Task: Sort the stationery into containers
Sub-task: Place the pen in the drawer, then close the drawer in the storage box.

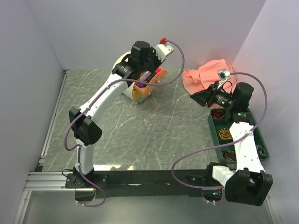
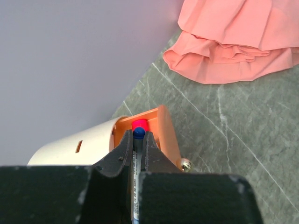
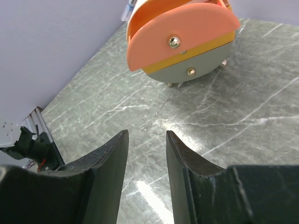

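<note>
Two tools are in view, one loaded and one bare. The left tool (image 2: 138, 140) is pinched narrow on a thin blue-tipped pen with a pale barrel (image 2: 138, 134), which stands between the jaws with its blue end outward. It is poised directly over the peach-orange drawer (image 2: 166, 130) of the cream drum-shaped cabinet (image 2: 79, 144). The drawer is pulled out, and a pink-red item (image 2: 139, 124) lies inside it, just beyond the pen tip; whether the two touch cannot be told. The cabinet sits at the far side of the grey-green marbled counter (image 1: 154, 130), close to the back wall. In the right wrist view, a yellow drawer (image 3: 205, 48) sits directly below the peach-orange one, with a grey drawer (image 3: 196, 77) beneath; the peach-orange and grey fronts each carry a small metal knob. The right tool (image 3: 147, 135) has its jaws parted with nothing between them, above bare counter, well apart from the cabinet and pointed toward it. A dark green compartment tray (image 1: 259, 135) lies at the counter's right edge under that arm, and a peach-coloured folded cloth (image 1: 205, 74) lies at the far right.
</note>
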Available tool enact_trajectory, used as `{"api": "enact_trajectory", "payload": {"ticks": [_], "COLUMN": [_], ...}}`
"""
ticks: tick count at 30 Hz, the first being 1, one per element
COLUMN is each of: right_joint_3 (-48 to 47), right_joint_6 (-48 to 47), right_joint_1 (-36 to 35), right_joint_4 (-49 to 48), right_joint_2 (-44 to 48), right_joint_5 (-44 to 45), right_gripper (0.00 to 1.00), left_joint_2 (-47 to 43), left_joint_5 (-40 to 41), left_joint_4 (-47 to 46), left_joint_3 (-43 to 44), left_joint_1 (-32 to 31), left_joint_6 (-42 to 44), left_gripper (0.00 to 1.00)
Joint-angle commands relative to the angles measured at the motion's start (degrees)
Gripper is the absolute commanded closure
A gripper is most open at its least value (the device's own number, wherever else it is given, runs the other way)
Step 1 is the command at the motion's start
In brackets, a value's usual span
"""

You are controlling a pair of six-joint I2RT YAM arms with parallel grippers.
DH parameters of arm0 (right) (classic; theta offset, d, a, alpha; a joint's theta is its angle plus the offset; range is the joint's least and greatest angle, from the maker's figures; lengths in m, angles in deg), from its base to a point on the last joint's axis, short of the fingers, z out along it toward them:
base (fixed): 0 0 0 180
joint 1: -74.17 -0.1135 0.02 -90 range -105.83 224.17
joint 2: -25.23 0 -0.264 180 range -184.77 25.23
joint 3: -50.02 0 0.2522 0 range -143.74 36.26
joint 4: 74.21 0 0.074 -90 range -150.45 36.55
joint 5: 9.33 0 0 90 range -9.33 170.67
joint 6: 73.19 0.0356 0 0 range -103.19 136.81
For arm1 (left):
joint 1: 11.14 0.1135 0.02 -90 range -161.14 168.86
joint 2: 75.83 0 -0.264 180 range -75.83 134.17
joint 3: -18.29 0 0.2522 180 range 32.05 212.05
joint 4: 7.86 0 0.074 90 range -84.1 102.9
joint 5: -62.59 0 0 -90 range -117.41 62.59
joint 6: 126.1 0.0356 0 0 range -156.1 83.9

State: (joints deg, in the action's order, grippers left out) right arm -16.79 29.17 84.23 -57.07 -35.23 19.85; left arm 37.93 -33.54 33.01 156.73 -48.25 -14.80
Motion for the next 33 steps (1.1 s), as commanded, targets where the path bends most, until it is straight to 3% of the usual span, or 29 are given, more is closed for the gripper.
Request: {"api": "enact_trajectory", "payload": {"ticks": [1, 6, 9, 11, 15, 17, 18, 20, 22, 23, 24, 25, 33], "right_joint_3": [-0.03, 0.23, 0.33, -1.16, -6.17, -10.11, -11.53, -15.91, -19.95, -21.2, -22.34, -24.7, -35.35], "right_joint_6": [0.82, 3.28, 2.77, -1.52, -6.2, -7.43, -7.44, -7.44, -7.87, -8.05, -8.31, -8.4, -10.95], "right_joint_1": [0.31, 0.22, -2.15, -6.26, -14.18, -16.21, -17.78, -18.85, -20.43, -20.78, -21.83, -22.28, -27.11], "right_joint_4": [-2.59, -5.2, -7.77, -6.55, -5.4, -5.49, -5.57, -5.84, -5.66, -5.58, -5.49, -5.14, -1.45], "right_joint_2": [0.7, -0.79, -2.72, -4.04, -10.7, -13.87, -17.19, -20.55, -24.77, -25.92, -28.02, -29.08, -40.5], "right_joint_5": [0.79, 0.88, 1.49, 4.65, 11.59, 14.74, 15.2, 15.99, 16.43, 16.87, 17.57, 17.92, 23.37], "right_gripper": [0.55, 0.53, 0.54, 0.61, 0.71, 0.77, 0.86, 0.93, 1.0, 1.0, 1.0, 1.0, 1.0], "left_joint_2": [1.82, 3.14, 1.92, -1.86, -8.54, -11.52, -12.15, -13.46, -14.0, -14.26, -14.52, -14.96, -17.16], "left_joint_5": [2.42, 5.52, 3.23, 4.02, 15.31, 18.77, 21.05, 23.88, 23.98, 23.19, 22.83, 23.44, 23.72], "left_joint_4": [-4.17, -7.24, -7.77, -10.93, -16.21, -18.92, -19.72, -19.65, -18.33, -17.37, -16.92, -17.09, -14.37], "left_joint_3": [3.9, 6.35, 9.95, 9.27, -0.54, -5.74, -9.94, -12.7, -14.38, -14.73, -15.69, -16.48, -23.42], "left_joint_1": [1.24, 1.33, 0.72, 0.02, 0.36, 1.94, 3.86, 6.33, 10.11, 11.25, 13.09, 13.54, 21.53], "left_joint_6": [-3.19, -6.09, -6.01, -6.53, -6.18, -4.43, -4.51, -7.49, -12.82, -14.17, -15.05, -15.58, -23.58], "left_gripper": [0.85, 0.34, 0.25, 0.18, 0.07, 0.07, 0.08, 0.12, 0.33, 0.5, 0.91, 0.99, 0.97]}}
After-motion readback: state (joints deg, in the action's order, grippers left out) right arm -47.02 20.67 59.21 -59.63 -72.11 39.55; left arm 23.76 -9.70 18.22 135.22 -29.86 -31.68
